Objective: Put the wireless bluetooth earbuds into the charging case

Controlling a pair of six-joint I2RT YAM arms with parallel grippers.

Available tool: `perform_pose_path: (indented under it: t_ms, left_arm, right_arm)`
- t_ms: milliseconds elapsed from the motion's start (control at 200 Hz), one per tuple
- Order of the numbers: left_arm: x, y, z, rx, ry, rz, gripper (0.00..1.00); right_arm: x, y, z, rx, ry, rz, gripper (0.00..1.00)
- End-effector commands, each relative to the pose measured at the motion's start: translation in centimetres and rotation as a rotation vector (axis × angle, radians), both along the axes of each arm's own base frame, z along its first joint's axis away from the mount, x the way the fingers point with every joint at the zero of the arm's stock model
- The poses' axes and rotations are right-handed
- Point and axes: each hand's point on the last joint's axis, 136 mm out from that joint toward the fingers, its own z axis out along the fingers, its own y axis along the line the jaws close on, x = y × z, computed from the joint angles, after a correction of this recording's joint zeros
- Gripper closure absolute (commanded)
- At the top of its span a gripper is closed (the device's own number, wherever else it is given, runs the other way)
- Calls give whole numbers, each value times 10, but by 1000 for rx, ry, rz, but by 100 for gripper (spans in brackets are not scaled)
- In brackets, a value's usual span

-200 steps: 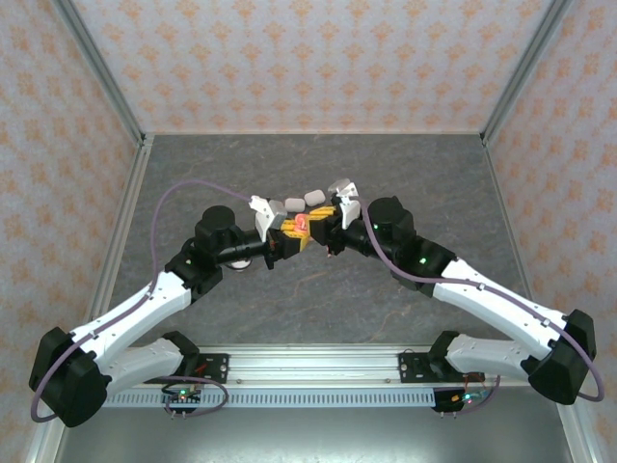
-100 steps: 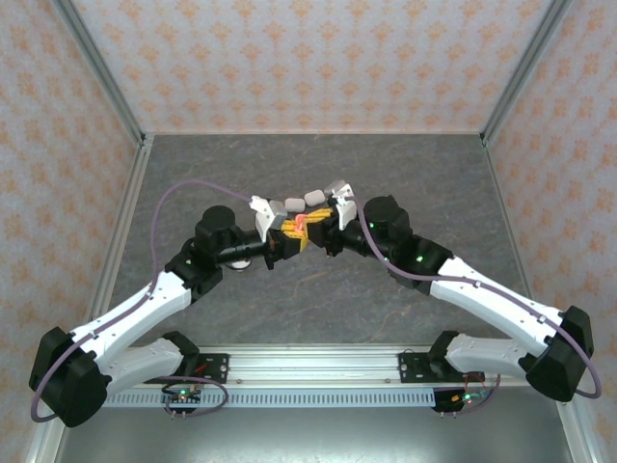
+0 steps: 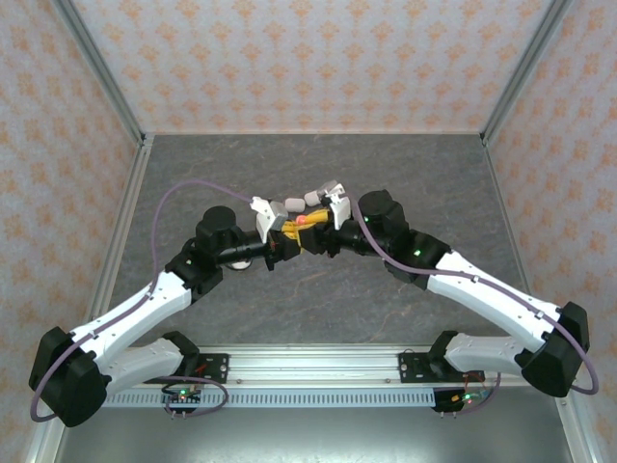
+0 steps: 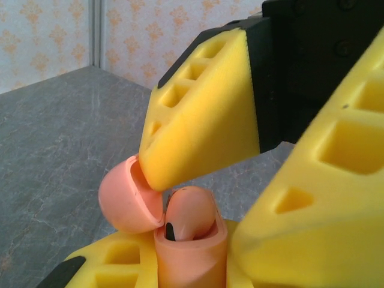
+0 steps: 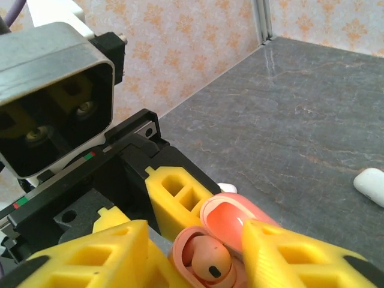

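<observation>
1. We found the left gripper (image 4: 192,264) clamped on the red-pink charging case (image 4: 193,259). Its 2 yellow fingers (image 4: 312,198) pressed the case's body from either side, and the case stood upright.
2. The case's lid (image 4: 125,201) stood hinged open, leaning off to 1 side.
3. 1 red-pink earbud (image 4: 191,211) sat in the case's well with its rounded top above the rim. It lay between the left gripper's fingers and touched neither.
4. The right gripper (image 5: 198,240) had its fingers spread and gripped nothing. In the right wrist view they stood on either side of the case, with the earbud low between them.
5. In the left wrist view, the tip of 1 right finger (image 4: 204,120) touched the rim of the open lid.
6. From above, both grippers met tip to tip near the middle of the table (image 3: 318,299), with the case between them.
7. 1 small white rounded piece (image 5: 372,186) lay on the table, well apart from the case. We could not tell whether it was an earbud or a case.
</observation>
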Motion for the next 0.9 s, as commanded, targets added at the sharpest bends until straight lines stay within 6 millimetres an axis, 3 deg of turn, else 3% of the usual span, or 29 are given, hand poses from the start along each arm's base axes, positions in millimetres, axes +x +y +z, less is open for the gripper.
perform_pose_path:
  t_ms: [0, 175, 295, 556, 686, 891]
  left_arm:
    - [-5, -2, 18, -37, -68, -24, 100]
    - [-6, 2, 18, -35, -80, -6, 100]
    - [-6, 5, 19, -40, -95, 13, 100]
    - [-11, 10, 28, -62, -136, 20, 100]
    - [-14, 11, 30, -68, -146, 20, 100]
    - [-14, 12, 31, -68, -157, 21, 100]
  right_arm:
    - [0, -14, 38, 56, -31, -31, 49]
    - [14, -50, 59, 74, -20, -169, 42]
    - [23, -75, 50, 45, 34, -272, 39]
    - [44, -117, -11, -45, 242, -442, 38]
    - [55, -135, -51, -87, 342, -523, 37]
    - [67, -146, -113, -227, 496, -597, 35]
